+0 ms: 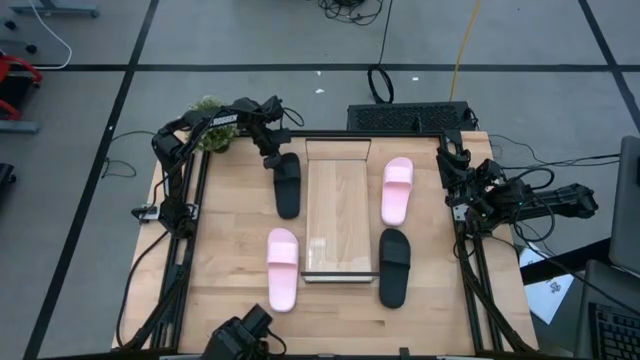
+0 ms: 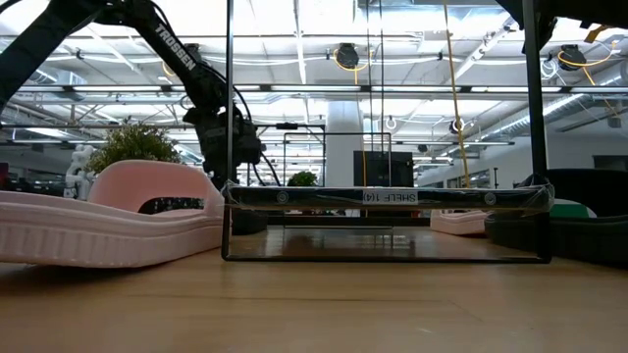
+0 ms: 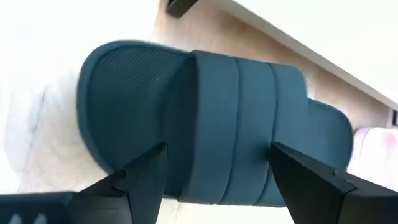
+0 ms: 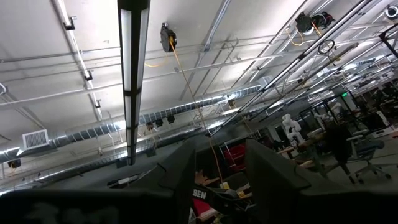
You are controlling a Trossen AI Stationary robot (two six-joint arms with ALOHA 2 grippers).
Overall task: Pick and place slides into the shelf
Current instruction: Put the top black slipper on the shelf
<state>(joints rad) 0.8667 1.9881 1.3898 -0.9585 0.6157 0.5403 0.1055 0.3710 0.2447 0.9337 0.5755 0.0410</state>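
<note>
My left tool hangs spread wide over the black slide left of the shelf. It looks light and flexible; I'd pinch its strap.

You have the shelf at the middle of the bench, running from the far edge toward you. Left of it lie two slides: the far-left slide beside the shelf's far half, the near-left slide closer to you. Right of it, the far-right slide sits just beside the shelf, the near-right slide nearer you. The left tool hangs over the far-left slide's far end; the right tool waits at the bench's right edge.
</note>
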